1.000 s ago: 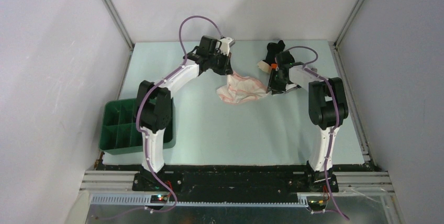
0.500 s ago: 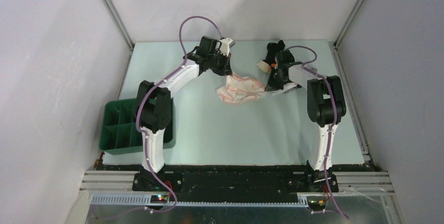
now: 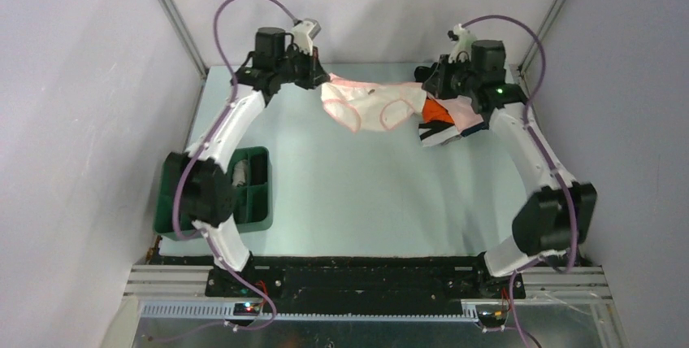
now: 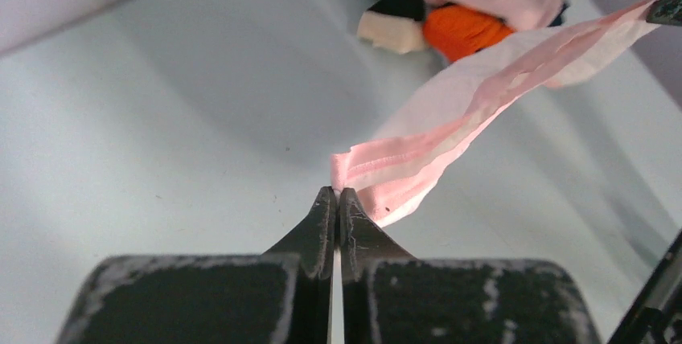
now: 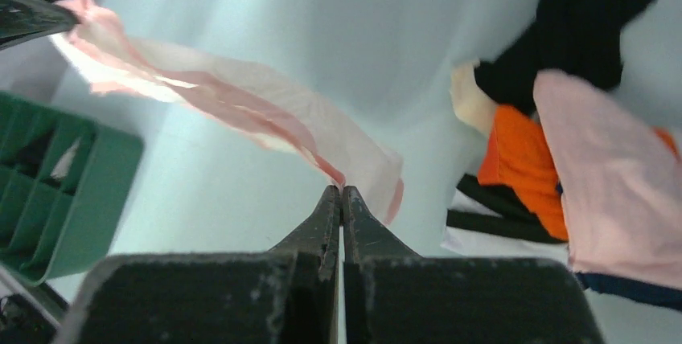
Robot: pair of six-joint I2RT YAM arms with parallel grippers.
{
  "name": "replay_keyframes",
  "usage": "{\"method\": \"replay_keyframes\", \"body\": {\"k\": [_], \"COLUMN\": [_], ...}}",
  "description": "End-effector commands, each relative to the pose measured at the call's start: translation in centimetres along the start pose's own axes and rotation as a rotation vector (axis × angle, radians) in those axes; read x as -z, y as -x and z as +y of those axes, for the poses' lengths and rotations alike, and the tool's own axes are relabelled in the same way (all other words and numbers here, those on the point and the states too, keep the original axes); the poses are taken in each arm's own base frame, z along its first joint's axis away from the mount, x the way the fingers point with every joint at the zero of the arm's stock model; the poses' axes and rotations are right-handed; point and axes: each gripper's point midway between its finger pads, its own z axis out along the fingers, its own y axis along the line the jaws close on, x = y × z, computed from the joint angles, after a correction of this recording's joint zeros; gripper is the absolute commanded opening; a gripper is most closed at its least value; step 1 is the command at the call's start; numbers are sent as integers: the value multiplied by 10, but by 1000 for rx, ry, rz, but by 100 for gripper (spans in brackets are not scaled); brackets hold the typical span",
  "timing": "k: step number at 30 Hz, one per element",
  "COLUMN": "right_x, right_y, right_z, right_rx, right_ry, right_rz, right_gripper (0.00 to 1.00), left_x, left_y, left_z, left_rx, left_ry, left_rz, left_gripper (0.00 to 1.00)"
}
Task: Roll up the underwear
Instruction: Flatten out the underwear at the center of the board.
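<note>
A pale pink and white underwear [image 3: 370, 106] hangs stretched in the air between my two grippers, above the far middle of the table. My left gripper [image 3: 323, 81] is shut on its left waistband corner [image 4: 346, 169]. My right gripper [image 3: 424, 88] is shut on its right corner [image 5: 334, 174]. A pile of other underwear [image 3: 448, 118], orange, black, white and pale pink, lies on the table under the right gripper. It shows in the left wrist view [image 4: 466, 26] and the right wrist view [image 5: 555, 143].
A green plastic tray with dividers [image 3: 253, 202] stands at the near left, partly behind the left arm, with small items in some compartments; it also shows in the right wrist view [image 5: 56, 191]. Grey walls close in the table on three sides.
Both arms have risen and spread apart, lifting the pink and white underwear off the table and pulling it taut between them. The left arm has swung left, uncovering the right part of the tray.
</note>
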Motion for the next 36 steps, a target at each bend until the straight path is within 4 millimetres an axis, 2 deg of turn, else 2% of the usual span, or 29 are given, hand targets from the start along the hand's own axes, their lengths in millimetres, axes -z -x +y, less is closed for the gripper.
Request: {"method": "replay_keyframes", "body": {"k": [1, 2, 4, 8, 13, 14, 16, 17, 20, 22, 25, 27, 32, 34, 36], "right_x": [50, 52, 79, 110, 134, 140, 150, 153, 169, 179, 192, 197, 200, 193, 180], "right_y": [21, 10, 6, -13, -35, -42, -57, -63, -95, -116, -142, -155, -162, -166, -169], "right_z": [52, 54, 72, 89, 108, 111, 119, 121, 129, 131, 135, 137, 142, 138, 130], "right_rx": [185, 220, 272, 294, 303, 297, 293, 289, 249, 210, 187, 163, 104, 73, 50], "right_ry": [160, 166, 191, 234, 298, 311, 354, 367, 422, 443, 470, 489, 542, 530, 502], "right_rz": [-103, -92, -130, -126, -109, -100, -74, -65, -24, -3, 20, 45, 85, 119, 138], "right_gripper": [0, 0, 0, 0, 0, 0, 0, 0, 0, 0, 0, 0, 0, 0, 0], "left_x": [56, 62, 76, 97, 114, 120, 121, 123, 132, 136, 143, 149, 150, 142, 128], "left_y": [30, 33, 29, 12, -29, -31, -61, -68, -104, -120, -132, -138, -143, -145, -144], "left_z": [-55, -58, -66, -83, -105, -112, -117, -120, -128, -132, -136, -140, -144, -137, -121], "left_rx": [-77, -72, -62, -56, -83, -96, -87, -87, -72, -63, -66, -75, -29, -8, 21], "left_ry": [-105, -106, -112, -136, -187, -198, -210, -217, -246, -268, -288, -299, -317, -290, -219], "left_rz": [-131, -152, -174, -176, -140, -147, -104, -95, -65, -64, -73, -70, -36, -12, 5], "left_gripper": [0, 0, 0, 0, 0, 0, 0, 0, 0, 0, 0, 0, 0, 0, 0]}}
